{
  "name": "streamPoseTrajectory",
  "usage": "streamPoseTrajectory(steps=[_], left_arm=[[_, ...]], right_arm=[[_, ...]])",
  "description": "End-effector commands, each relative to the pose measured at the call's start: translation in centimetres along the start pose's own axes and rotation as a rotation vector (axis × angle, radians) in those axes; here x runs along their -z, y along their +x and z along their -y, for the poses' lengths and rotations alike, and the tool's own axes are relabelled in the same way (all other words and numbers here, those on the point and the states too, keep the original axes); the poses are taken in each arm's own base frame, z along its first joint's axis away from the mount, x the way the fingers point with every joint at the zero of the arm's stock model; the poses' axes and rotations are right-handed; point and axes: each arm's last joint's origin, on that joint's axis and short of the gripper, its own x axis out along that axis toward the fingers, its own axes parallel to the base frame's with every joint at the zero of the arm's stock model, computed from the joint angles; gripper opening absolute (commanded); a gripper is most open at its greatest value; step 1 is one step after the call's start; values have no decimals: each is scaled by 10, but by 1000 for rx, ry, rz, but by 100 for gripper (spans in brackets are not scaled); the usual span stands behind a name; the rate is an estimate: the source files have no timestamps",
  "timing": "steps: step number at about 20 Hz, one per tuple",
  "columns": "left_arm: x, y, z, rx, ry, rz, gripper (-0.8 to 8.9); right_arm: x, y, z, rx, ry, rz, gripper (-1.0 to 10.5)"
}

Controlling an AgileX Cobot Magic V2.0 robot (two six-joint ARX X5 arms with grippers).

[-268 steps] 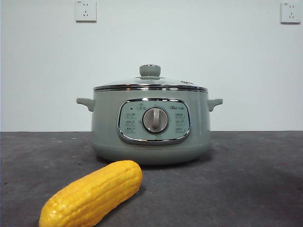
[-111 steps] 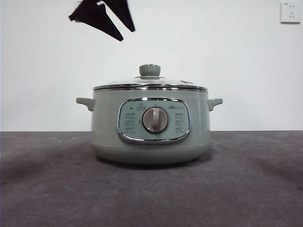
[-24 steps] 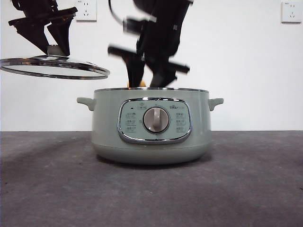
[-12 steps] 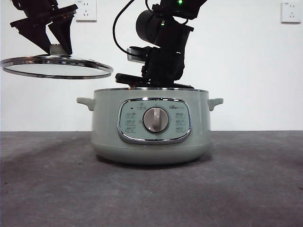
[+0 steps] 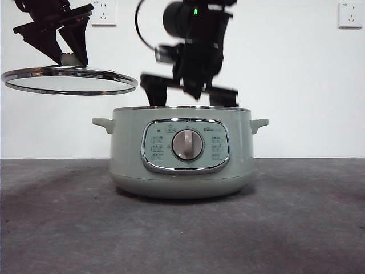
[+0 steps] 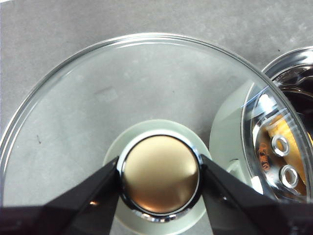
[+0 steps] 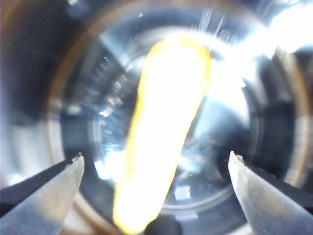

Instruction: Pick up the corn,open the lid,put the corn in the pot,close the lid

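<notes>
Left gripper [image 6: 159,171] is pinched on the knob [image 6: 159,175] of the lid [image 6: 98,98], one black jaw on each side of it, holding the lid in the air. In the front view the lid [image 5: 68,80] hangs roughly level, up and off to one side of the pot [image 5: 181,151], its chrome rim just above the height of the pot's rim and not touching it; that gripper [image 5: 64,52] comes down onto it from the top corner. The pot is uncovered and sits on the dark grey table [image 5: 296,228] with its control panel [image 5: 186,146] and silver dial [image 5: 187,145] facing the front camera. Right gripper [image 7: 156,169] is directly over the pot's open mouth, jaws spread wide and holding nothing. The corn [image 7: 164,127] lies between the two jaw tips in that view but below them, down inside the pot on the shiny inner bottom, blurred and overexposed. In the front view the right gripper [image 5: 189,97] is motion-blurred, its jaws splayed out sideways just above the pot rim; the corn is hidden behind the pot wall there. The left wrist view shows a sliver of yellow in the pot's interior [image 6: 288,142] beside the lid's edge. Two wall sockets [image 5: 350,14] are on the white wall behind the pot.
</notes>
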Motion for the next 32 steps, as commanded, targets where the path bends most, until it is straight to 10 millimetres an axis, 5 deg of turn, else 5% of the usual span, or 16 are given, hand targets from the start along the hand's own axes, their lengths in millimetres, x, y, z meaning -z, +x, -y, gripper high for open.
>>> streamPoseTrajectory(steps=[1, 6, 11, 17, 22, 32], left_arm=[[-4, -13, 4, 8, 15, 51, -12], [-4, -11, 16, 33, 37, 33, -12], [-6, -7, 52, 97, 106, 27, -12], [-6, -5, 105, 190, 181, 16, -9], [-4, -5, 144, 228, 253, 31, -9], [-8, -1, 167, 268, 253, 92, -9]], right_arm=[[-6, -25, -13, 27, -19, 23, 456], [15, -114, -41, 148, -118, 100, -19], [58, -207, -38, 164, -156, 165, -15], [121, -283, -27, 83, -149, 319, -15], [175, -294, -8, 64, -114, 323, -15], [250, -248, 16, 99, -86, 181, -12]])
